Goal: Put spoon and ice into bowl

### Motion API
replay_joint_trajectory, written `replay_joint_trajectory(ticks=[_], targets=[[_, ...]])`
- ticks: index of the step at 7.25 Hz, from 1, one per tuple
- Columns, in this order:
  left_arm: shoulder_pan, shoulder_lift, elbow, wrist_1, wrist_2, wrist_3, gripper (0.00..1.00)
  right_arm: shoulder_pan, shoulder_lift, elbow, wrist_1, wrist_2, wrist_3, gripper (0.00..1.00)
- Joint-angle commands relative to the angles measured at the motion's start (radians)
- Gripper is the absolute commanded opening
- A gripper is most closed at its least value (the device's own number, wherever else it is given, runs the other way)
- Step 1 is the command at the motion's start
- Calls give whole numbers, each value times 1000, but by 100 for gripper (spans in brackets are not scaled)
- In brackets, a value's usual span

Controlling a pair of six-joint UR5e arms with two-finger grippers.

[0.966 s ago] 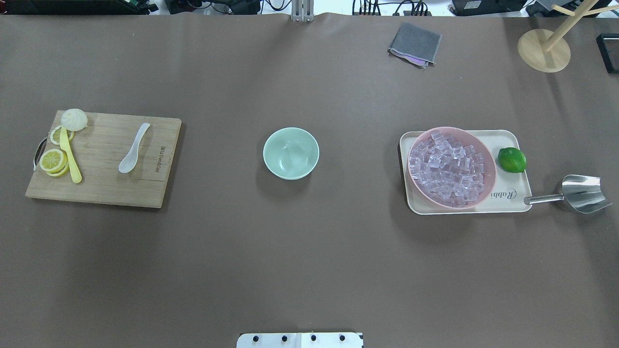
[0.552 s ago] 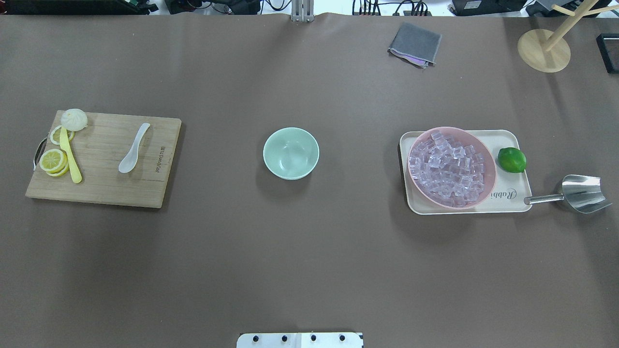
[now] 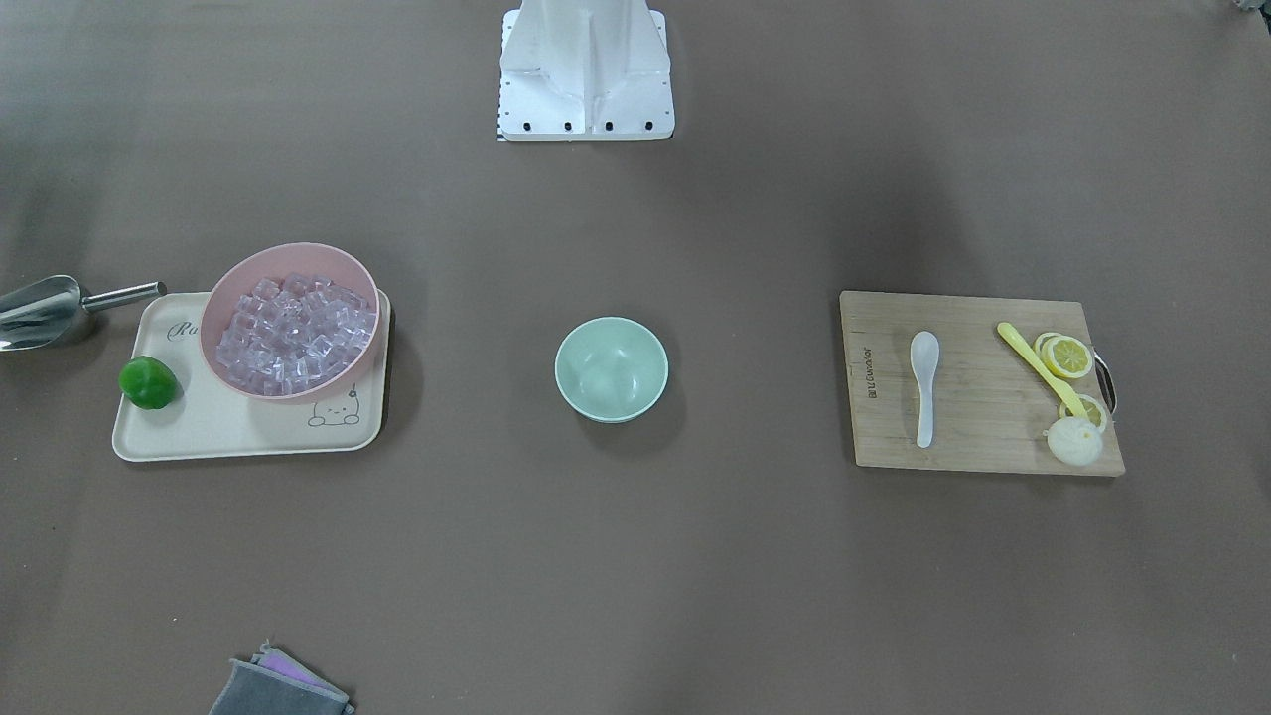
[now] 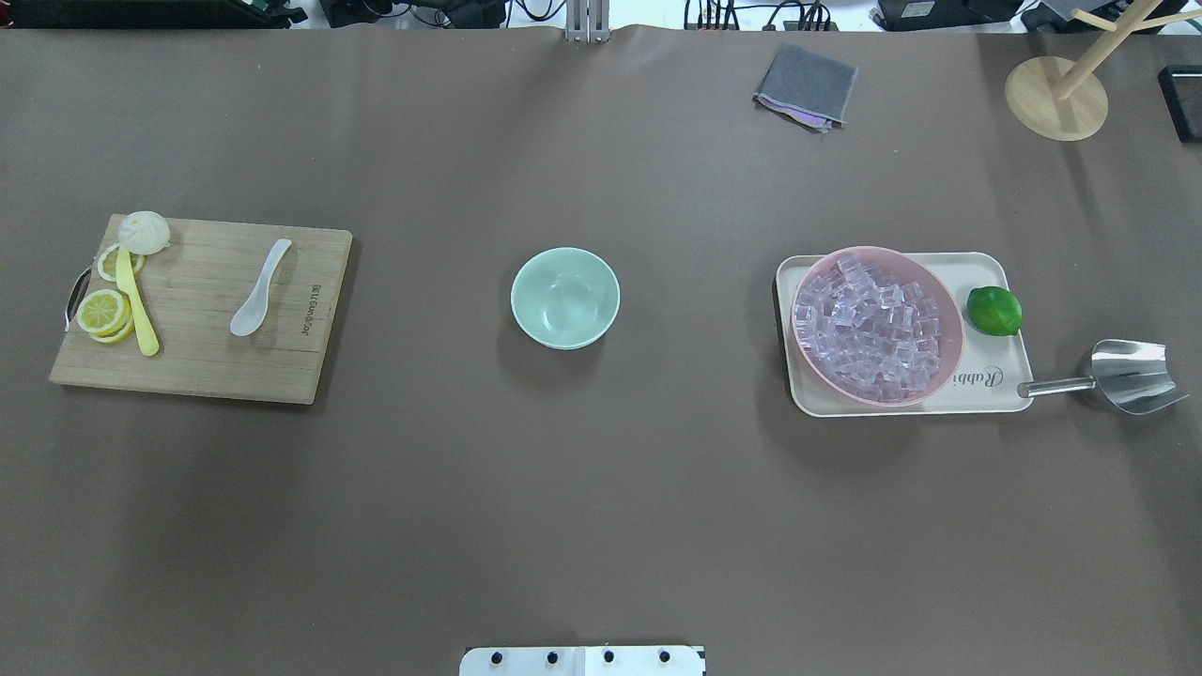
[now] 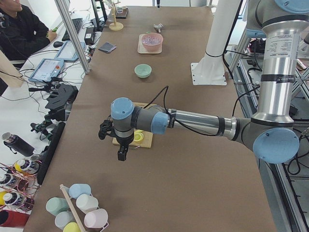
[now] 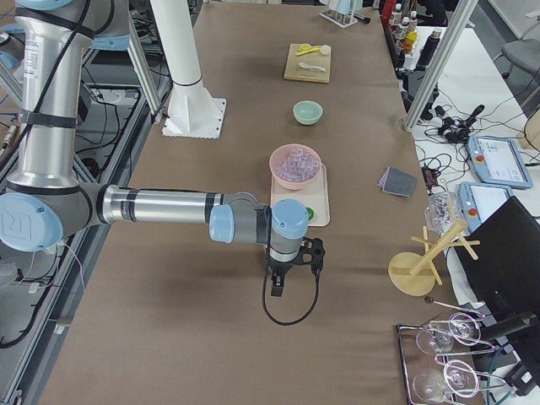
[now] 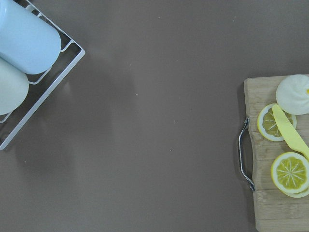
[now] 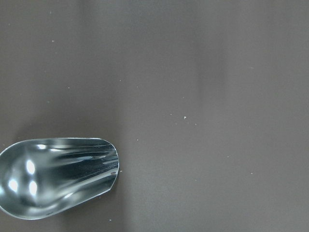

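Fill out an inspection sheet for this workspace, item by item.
Surface: brown table cover, smooth.
Job's things: spoon lies on the cutting board; ice heaped in the pink bowl; bowl empty, mid-table.
Clutter: lemon slices, yellow utensil, bun, lime on the tray, steel scoop, grey cloth.
Grippers: left gripper and right gripper hang over opposite table ends; open or shut cannot be told.
Cables: cable loop dangles at the right wrist.
Surroundings: operator seated at a side desk; cups; glassware.
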Motion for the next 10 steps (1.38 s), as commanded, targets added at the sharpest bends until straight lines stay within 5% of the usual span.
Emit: replay_joint_trajectory(ticks=[1, 10], targets=[[0, -2, -6, 0, -1, 0, 98, -1, 6, -14, 2, 0, -2, 100], [-2, 5, -20, 0, 1, 0, 98, 1, 3, -4, 2, 5, 2, 100]])
